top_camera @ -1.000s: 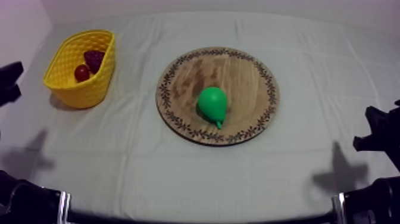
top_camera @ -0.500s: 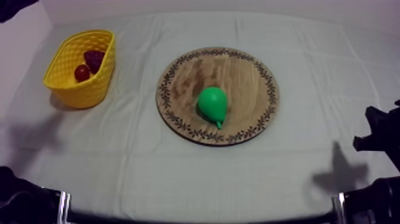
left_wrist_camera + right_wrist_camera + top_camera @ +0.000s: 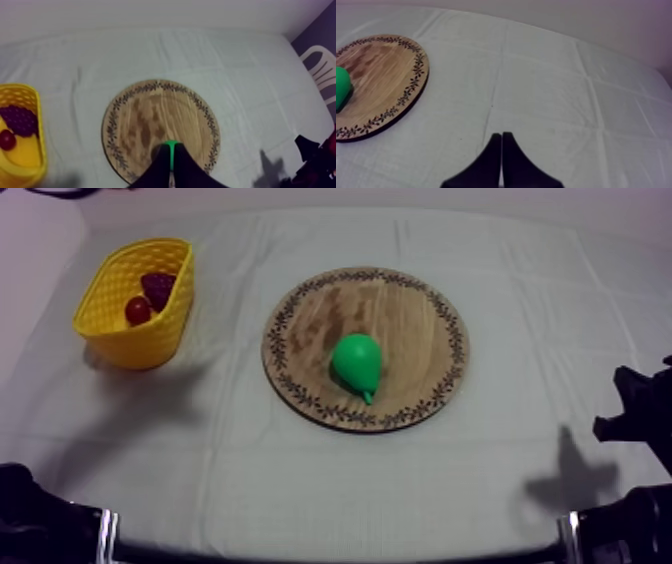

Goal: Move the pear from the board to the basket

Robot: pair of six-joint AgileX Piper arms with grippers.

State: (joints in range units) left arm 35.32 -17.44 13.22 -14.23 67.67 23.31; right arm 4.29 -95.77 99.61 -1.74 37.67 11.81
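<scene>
The pear lay on its side on the round wooden board, near the middle. The yellow basket stood well apart at the table's left, holding a bunch of grapes and a small red fruit. The left gripper pointed at the board, fingers pressed together on nothing, the pear showing just past their tips. The right gripper was likewise clenched empty over the cloth beside the board.
</scene>
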